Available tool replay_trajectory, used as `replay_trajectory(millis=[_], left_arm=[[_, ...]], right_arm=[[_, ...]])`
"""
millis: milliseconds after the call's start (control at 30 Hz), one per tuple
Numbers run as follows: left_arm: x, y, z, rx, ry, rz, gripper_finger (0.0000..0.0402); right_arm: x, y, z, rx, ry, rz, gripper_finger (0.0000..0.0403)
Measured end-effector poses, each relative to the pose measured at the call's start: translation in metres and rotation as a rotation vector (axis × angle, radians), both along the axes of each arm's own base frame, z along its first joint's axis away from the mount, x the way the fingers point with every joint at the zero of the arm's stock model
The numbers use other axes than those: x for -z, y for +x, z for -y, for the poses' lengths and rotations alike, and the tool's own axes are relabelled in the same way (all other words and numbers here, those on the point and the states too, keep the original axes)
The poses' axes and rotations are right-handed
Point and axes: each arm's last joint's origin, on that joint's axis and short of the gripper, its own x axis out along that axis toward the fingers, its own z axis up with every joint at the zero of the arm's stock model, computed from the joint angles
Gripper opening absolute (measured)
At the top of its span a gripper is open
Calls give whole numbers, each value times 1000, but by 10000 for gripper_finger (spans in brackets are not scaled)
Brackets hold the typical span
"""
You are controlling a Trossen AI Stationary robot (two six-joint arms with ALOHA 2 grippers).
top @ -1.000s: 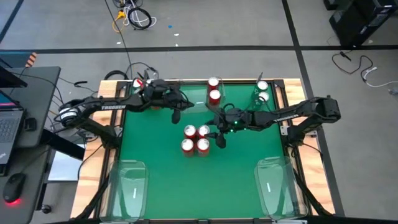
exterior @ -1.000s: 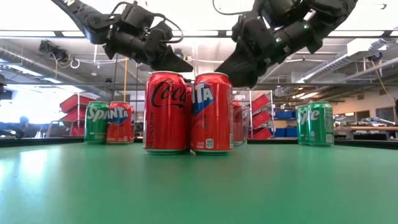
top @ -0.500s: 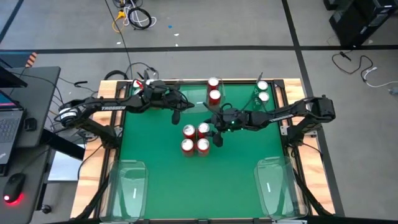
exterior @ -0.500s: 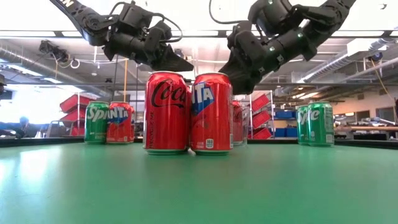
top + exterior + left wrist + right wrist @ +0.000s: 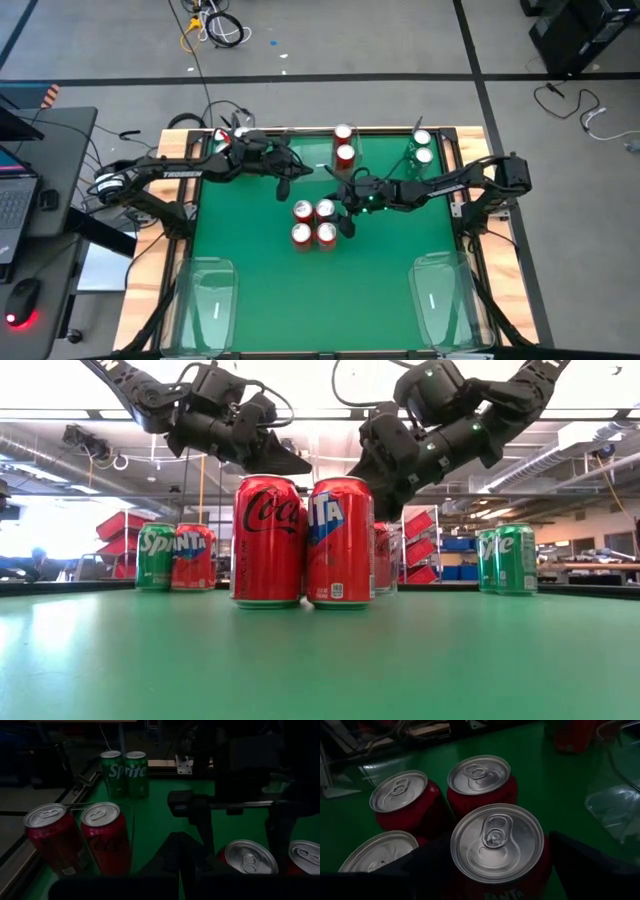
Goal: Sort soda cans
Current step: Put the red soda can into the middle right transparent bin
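Red cans (image 5: 313, 222): four clustered at frame centre on green bench (image 5: 250, 240); two more at top centre (image 5: 344, 145).
Green cans (image 5: 421, 146): pair, upper right.
Right hand (image 5: 343, 214): spread, fingers either side of cluster's upper-right can (image 5: 496, 842).
Left hand (image 5: 283, 181): above cluster, upper left; fingers closed.
Clear trays (image 5: 208, 292): bottom corners.

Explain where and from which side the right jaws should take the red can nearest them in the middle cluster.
Grip the can round its upper body, coming down from above, the right gripper straddling its rim. It stands upright, packed against three other red cans, so only its outer side and the top are free.
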Motion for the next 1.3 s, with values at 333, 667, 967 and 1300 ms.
replay_trajectory(millis=[333, 667, 967, 1300], left_arm=[[0, 1, 1, -14, 7, -2, 3], [-3, 1, -1, -63, 36, 28, 3], [-5, 2, -1, -63, 41, 42, 3], [-5, 2, -1, -63, 40, 40, 3]], right_arm=[[0, 0, 1, -6, -14, 1, 275], [-31, -20, 0, 30, -42, 8, 268], [-94, -62, -15, 103, -3, 134, 268], [-131, -117, -68, -65, 147, 81, 268]])
